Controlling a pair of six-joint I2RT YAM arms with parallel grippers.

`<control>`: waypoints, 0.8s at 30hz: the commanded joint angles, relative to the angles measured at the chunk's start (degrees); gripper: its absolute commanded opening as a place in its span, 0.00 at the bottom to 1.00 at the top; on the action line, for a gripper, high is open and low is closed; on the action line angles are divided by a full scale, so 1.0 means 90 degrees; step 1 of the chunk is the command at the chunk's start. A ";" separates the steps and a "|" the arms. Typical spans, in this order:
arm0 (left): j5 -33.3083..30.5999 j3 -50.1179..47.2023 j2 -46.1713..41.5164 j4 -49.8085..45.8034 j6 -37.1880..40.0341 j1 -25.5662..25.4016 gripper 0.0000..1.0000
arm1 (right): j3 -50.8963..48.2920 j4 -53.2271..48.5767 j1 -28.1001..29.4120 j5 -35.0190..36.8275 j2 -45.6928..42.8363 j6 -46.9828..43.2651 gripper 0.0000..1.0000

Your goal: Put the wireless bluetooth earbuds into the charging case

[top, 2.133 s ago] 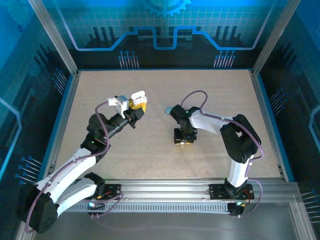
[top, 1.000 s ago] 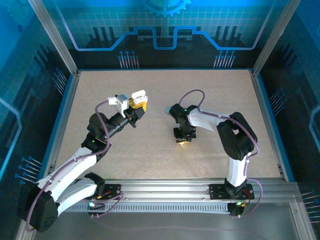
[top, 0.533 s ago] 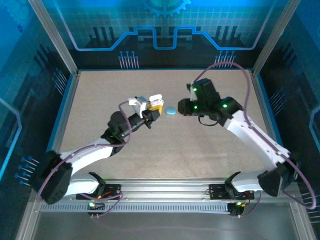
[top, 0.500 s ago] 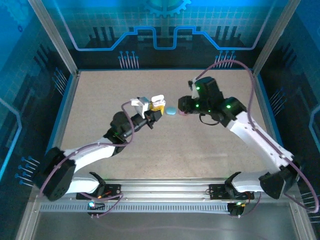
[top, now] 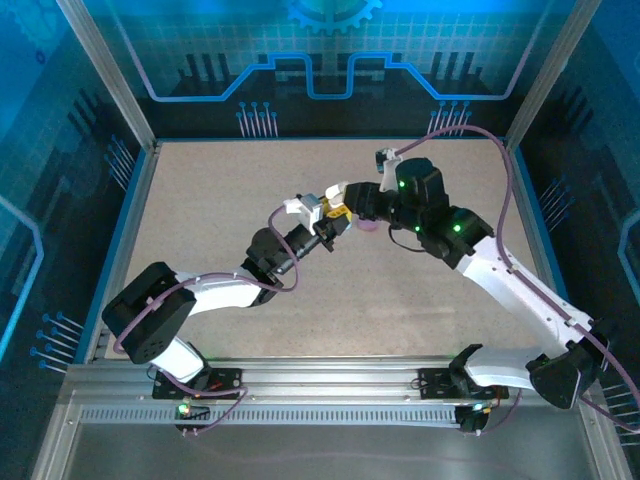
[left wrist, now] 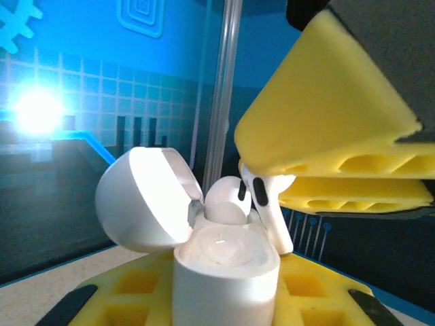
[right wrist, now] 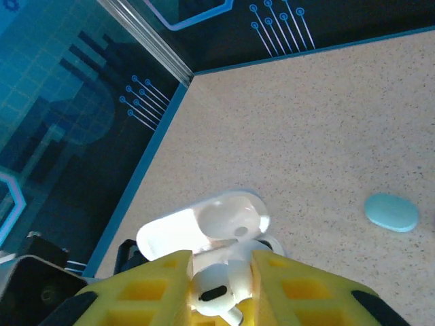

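With left gripper clamped on the glossy white flip-lid plastic charging case and right gripper pinching the small white stemmed plastic earbud right over it, square up, lower gently, then release.

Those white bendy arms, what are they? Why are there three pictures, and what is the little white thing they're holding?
They are two robot arms bolted to the near edge of a speckled table. Each arm ends in a gripper, which is a pincher with two yellow fingers. One picture comes from a camera up above, looking down on both arms. The other two come from small cameras on the wrists, so they see the fingers from very close. The left gripper is shut on a white charging case with its lid flipped open. The right gripper pinches a white earbud right at the open case, so it looks about to go in. A light blue pebble-shaped case lies by itself on the table.
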 commanded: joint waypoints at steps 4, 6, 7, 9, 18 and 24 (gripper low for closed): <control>-0.0213 0.0153 0.0026 0.0512 0.0158 -0.0082 0.21 | -0.0190 0.0951 0.0171 -0.0033 -0.0155 0.0437 0.27; -0.0247 0.0152 0.0027 0.0483 0.0159 -0.0082 0.21 | -0.0193 0.1041 0.0220 0.0010 -0.0174 0.0448 0.27; -0.0273 0.0150 0.0030 0.0470 0.0161 -0.0089 0.21 | -0.0193 0.1068 0.0244 0.0048 -0.0184 0.0439 0.27; -0.0269 0.0152 0.0031 0.0466 0.0146 -0.0092 0.21 | -0.0193 0.1131 0.0273 0.0069 -0.0181 0.0424 0.27; -0.0320 0.0180 0.0013 0.0553 0.0083 -0.0101 0.21 | -0.0115 0.1050 0.0396 0.0159 0.0111 0.0363 0.27; -0.0383 0.0212 0.0011 0.0623 0.0021 -0.0101 0.21 | -0.0112 0.0851 0.0549 0.0222 0.0223 0.0199 0.27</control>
